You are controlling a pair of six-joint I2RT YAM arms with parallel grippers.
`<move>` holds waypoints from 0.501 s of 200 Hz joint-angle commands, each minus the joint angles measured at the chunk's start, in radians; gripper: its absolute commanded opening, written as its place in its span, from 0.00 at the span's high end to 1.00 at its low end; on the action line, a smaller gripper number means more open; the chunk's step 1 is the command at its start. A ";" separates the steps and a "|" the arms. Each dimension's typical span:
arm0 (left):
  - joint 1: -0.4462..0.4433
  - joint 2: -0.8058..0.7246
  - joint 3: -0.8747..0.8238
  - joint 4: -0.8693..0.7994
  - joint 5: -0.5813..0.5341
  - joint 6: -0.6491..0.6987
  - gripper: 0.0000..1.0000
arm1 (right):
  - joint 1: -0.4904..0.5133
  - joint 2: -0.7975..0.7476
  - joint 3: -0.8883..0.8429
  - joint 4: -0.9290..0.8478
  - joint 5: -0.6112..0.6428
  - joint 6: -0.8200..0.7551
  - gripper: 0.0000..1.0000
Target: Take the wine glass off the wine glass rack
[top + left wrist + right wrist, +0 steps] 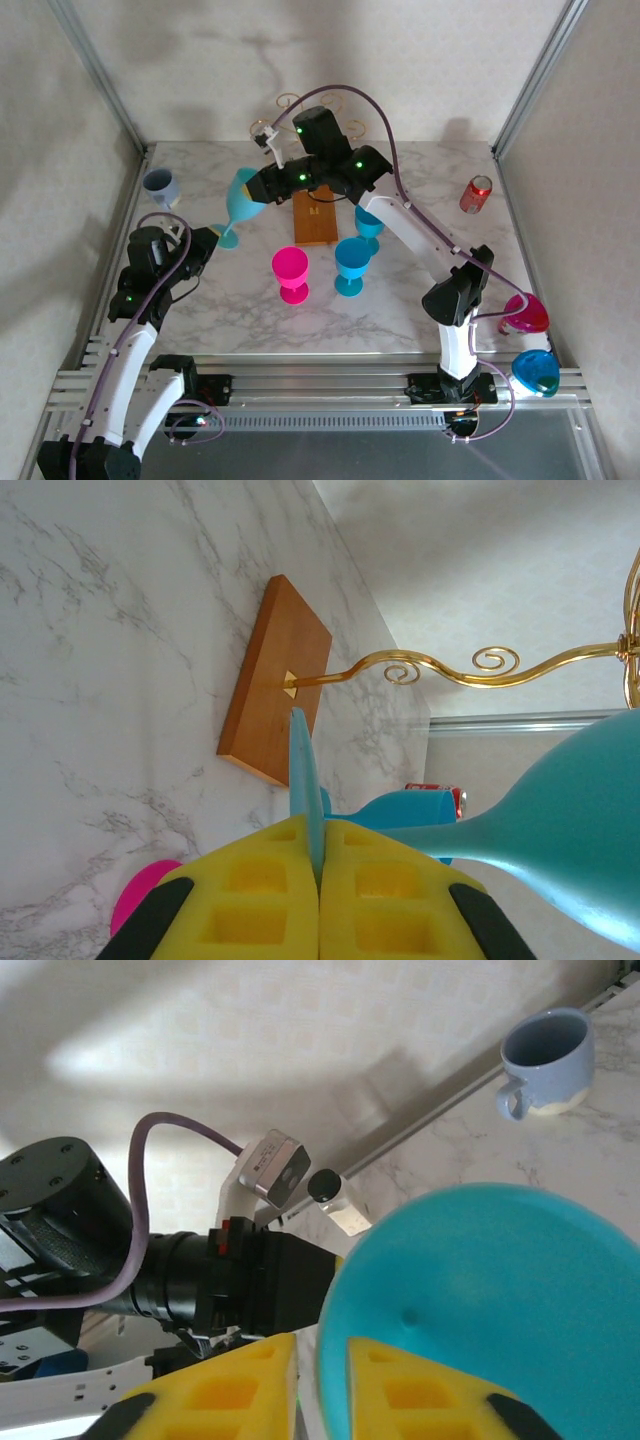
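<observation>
A teal wine glass (240, 203) hangs tilted above the table, left of the wine glass rack, apart from its gold wire arms (290, 102) and wooden base (317, 222). My left gripper (207, 244) is shut on the thin edge of the glass's foot (303, 770), with stem and bowl (570, 820) running off to the right. My right gripper (262, 186) straddles the bowl's rim (330, 1300). One finger (430, 1390) is inside the bowl, and a narrow gap shows between the other finger (230, 1390) and the wall. The rack's scrolls (450, 668) and base (275, 680) lie beyond.
A pink glass (290, 272) and two blue glasses (352, 262) (369, 222) stand near the rack's base. A red can (476, 193) stands at the right and a blue-grey mug (161, 186) stands at the back left. Two more glasses (527, 314) (535, 372) sit by the right arm's base.
</observation>
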 commanded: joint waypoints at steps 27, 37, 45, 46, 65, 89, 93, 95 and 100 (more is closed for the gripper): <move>0.002 -0.006 0.045 0.000 -0.004 0.011 1.00 | 0.009 0.014 0.018 -0.014 -0.023 -0.002 0.93; 0.002 -0.008 0.045 0.000 -0.005 0.010 1.00 | 0.011 0.013 0.016 -0.015 -0.020 -0.003 0.97; 0.002 -0.008 0.045 0.000 -0.004 0.010 1.00 | 0.011 0.013 0.017 -0.017 -0.017 -0.002 1.00; 0.002 -0.007 0.045 0.000 -0.005 0.010 1.00 | 0.011 0.013 0.018 -0.017 -0.018 -0.001 1.00; 0.002 -0.007 0.046 -0.002 -0.002 0.010 1.00 | 0.010 0.014 0.018 -0.022 -0.016 -0.004 1.00; 0.002 -0.008 0.049 -0.004 -0.001 0.009 1.00 | 0.012 0.014 0.018 -0.026 -0.021 -0.010 1.00; 0.002 -0.008 0.049 -0.004 -0.003 0.010 1.00 | 0.013 0.015 0.018 -0.027 -0.022 -0.009 1.00; 0.002 -0.008 0.049 -0.005 -0.002 0.010 1.00 | 0.014 0.015 0.018 -0.026 -0.022 -0.009 0.97; 0.002 -0.007 0.049 -0.005 -0.002 0.010 1.00 | 0.014 0.016 0.018 -0.026 -0.025 -0.011 0.94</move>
